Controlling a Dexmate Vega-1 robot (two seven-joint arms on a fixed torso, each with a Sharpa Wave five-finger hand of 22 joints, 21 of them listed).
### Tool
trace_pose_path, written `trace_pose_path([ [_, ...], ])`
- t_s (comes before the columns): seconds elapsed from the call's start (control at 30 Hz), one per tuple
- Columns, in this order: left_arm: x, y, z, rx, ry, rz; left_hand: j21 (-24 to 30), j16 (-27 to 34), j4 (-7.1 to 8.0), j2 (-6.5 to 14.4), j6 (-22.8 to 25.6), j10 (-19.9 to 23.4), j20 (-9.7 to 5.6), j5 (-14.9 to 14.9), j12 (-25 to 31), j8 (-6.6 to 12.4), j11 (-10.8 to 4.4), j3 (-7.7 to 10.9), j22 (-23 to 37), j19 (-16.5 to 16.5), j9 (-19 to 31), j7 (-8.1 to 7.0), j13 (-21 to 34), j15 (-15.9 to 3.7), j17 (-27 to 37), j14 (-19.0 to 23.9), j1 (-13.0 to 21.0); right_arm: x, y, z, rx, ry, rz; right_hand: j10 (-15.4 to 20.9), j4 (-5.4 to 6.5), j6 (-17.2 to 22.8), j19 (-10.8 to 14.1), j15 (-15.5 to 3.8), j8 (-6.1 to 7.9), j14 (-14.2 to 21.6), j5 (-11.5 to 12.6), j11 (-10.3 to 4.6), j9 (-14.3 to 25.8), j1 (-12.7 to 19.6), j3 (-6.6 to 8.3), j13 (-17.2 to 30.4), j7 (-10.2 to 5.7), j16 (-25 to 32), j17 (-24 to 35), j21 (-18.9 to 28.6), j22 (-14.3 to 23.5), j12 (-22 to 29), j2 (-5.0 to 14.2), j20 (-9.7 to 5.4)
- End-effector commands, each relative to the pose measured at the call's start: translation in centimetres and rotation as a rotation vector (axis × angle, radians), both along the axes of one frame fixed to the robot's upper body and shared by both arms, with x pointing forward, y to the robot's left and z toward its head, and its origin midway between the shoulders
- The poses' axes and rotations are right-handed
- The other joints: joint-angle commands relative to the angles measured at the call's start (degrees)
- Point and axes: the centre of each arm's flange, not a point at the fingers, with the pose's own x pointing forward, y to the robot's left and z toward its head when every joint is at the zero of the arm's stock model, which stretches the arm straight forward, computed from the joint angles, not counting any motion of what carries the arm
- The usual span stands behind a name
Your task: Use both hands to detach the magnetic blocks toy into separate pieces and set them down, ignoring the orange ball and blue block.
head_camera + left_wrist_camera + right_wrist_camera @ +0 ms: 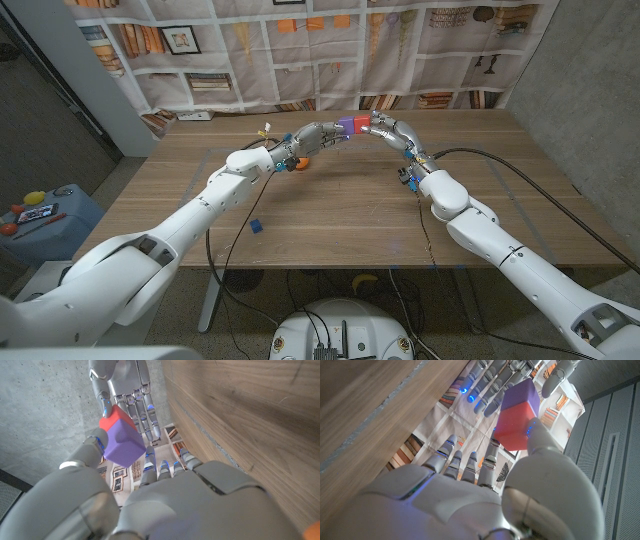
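Note:
The magnetic toy is a purple block (348,124) joined to a red block (362,124), held in the air over the far middle of the table. My left hand (318,137) is open around the purple end and my right hand (388,130) grips the red end. In the left wrist view the purple block (122,442) sits against my left thumb, with the red block (112,416) beyond it at the right hand (125,385). In the right wrist view the red block (512,430) rests on my right thumb and the purple block (522,397) meets the left hand (495,380). The two blocks are still stuck together.
An orange ball (290,163) lies on the wooden table (330,215) under my left wrist. A small blue block (257,226) sits nearer the front left. A black cable (500,155) runs across the table's right side. A blue bin (45,220) stands left of the table.

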Motion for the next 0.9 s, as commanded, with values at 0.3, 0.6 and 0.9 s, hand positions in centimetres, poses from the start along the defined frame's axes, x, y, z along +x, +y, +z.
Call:
trace_pose_path([
  [0.3, 0.05, -0.52, -0.58, -0.071, 0.011, 0.045, 0.8, 0.8, 0.1, 0.4, 8.6, 5.3, -0.14, -0.1, 1.1, 2.33, -1.08, -1.06, 0.3, 3.8, 0.3, -0.85, 0.1, -1.42, 0.0, 4.3, 3.8, -0.2, -0.02, -0.19, -0.007, -0.004, -0.008, 0.1, 0.25, 7.8, -0.1, -0.29, 2.35, -0.1, 0.4, 0.15, 0.0, 3.2, -0.32, 0.1, -7.29, -0.1, 0.3, 0.1, 0.1, 0.0, 4.16, 0.09],
  [0.6, 0.02, -0.75, -0.62, -0.087, 0.016, 0.064, 1.0, 0.8, 0.21, 1.2, 14.2, 8.4, -0.88, -0.1, 1.3, 3.66, -1.51, -1.74, 0.3, 6.0, 0.4, -2.28, 0.1, -2.56, 0.0, 6.8, 5.5, -0.27, 0.16, -0.2, -0.017, -0.007, -0.013, 0.1, 0.27, 7.8, -0.1, -0.28, 2.31, 0.0, 0.4, 0.04, 0.0, 3.3, -0.44, 0.1, -7.29, -0.1, 0.3, 0.1, 0.1, 0.0, 4.21, 0.12],
  [0.9, 0.04, -1.02, -0.63, -0.081, 0.012, 0.075, 1.1, 0.8, 0.25, 1.9, 18.9, 10.2, -1.16, -0.2, 1.2, 4.75, -2.54, -2.4, 0.4, 7.5, 0.5, -3.17, 0.0, -3.27, 0.0, 8.7, 6.7, -0.32, 0.3, -0.24, -0.025, -0.007, -0.013, 0.2, 0.28, 7.7, -0.1, -0.27, 2.22, 0.0, 0.4, 0.08, 0.0, 3.4, -0.59, 0.1, -7.32, -0.1, 0.3, 0.1, 0.1, 0.0, 4.24, 0.12],
])
